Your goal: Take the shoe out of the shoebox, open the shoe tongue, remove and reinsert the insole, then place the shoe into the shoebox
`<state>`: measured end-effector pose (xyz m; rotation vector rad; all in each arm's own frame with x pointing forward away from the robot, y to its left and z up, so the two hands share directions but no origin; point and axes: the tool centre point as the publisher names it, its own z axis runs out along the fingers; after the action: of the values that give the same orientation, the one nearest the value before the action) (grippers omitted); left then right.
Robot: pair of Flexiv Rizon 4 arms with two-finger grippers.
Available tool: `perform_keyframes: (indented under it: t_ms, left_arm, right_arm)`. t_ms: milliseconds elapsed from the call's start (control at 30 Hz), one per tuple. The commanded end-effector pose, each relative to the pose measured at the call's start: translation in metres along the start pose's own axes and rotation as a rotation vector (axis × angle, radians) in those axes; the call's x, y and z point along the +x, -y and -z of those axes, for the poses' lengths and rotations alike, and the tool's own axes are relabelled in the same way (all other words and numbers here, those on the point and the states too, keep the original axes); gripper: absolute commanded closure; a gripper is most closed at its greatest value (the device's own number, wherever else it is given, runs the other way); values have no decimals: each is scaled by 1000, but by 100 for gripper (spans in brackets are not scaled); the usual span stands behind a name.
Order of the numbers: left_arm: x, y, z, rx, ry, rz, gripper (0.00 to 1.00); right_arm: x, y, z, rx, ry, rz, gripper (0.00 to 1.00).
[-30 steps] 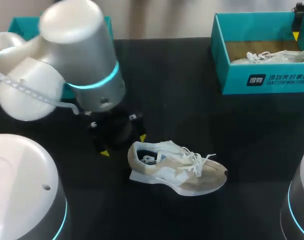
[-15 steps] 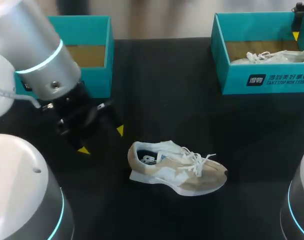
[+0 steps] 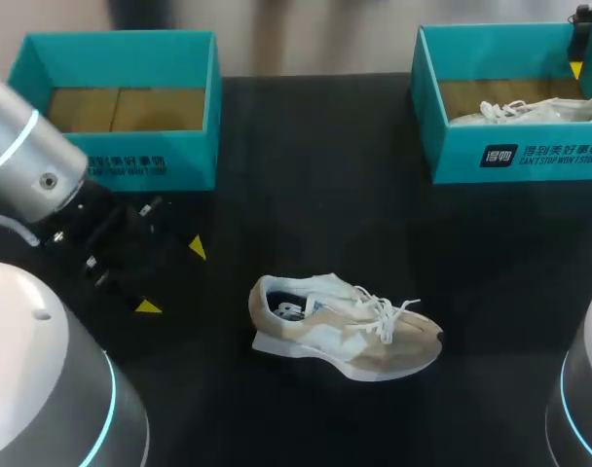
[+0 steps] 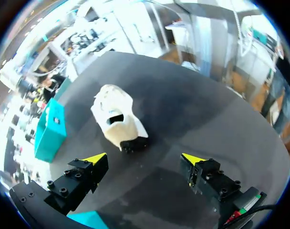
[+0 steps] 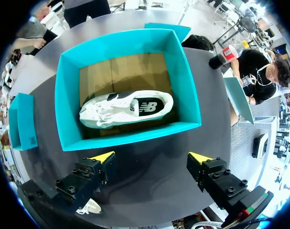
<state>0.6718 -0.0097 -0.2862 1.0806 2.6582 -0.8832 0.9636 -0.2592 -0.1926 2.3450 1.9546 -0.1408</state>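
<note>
A beige and white shoe (image 3: 345, 334) lies on its sole on the black table, toe to the right, with loose laces. My left gripper (image 3: 172, 278) hovers open and empty to the left of its heel, well apart from it. In the left wrist view the shoe (image 4: 117, 119) lies ahead of the open left gripper (image 4: 145, 159). My right gripper (image 5: 152, 157) stands open above the near wall of the right shoebox (image 5: 71, 81), which holds a white shoe (image 5: 126, 107). In the head view that shoebox (image 3: 515, 156) is at the back right, with one yellow fingertip (image 3: 575, 69) over it.
An empty teal shoebox (image 3: 194, 107) stands at the back left, just beyond my left gripper. A teal lid (image 5: 238, 98) lies beside the right shoebox. Bare black table stretches between the two boxes and around the shoe.
My left arm has swung back to the left, away from the shoe's heel, uncovering the left shoebox. Its gripper stayed open. The shoe and the right arm have not moved.
</note>
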Motion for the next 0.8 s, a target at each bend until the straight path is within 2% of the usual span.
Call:
perform_keyframes:
  t_ms: [33,333,367,400,600,667,800]
  left_arm:
    - [0,-10,-11,246,303,430,0]
    - [0,-10,-11,246,303,430,0]
    - [2,-15,-17,274,296,462,0]
    - [5,-20,-24,265,306,471,0]
    - [17,-45,-42,547,300,561,0]
    - [19,-49,-46,588,279,558,0]
    - [20,-52,-55,619,250,559,0]
  right_arm:
    - [0,0,0,-1,1,0,0]
    - [0,0,0,-1,1,0,0]
    - [0,0,0,-1,1,0,0]
    - [0,0,0,-1,1,0,0]
    - [0,0,0,-1,1,0,0]
    - [0,0,0,-1,1,0,0]
    - [0,0,0,-1,1,0,0]
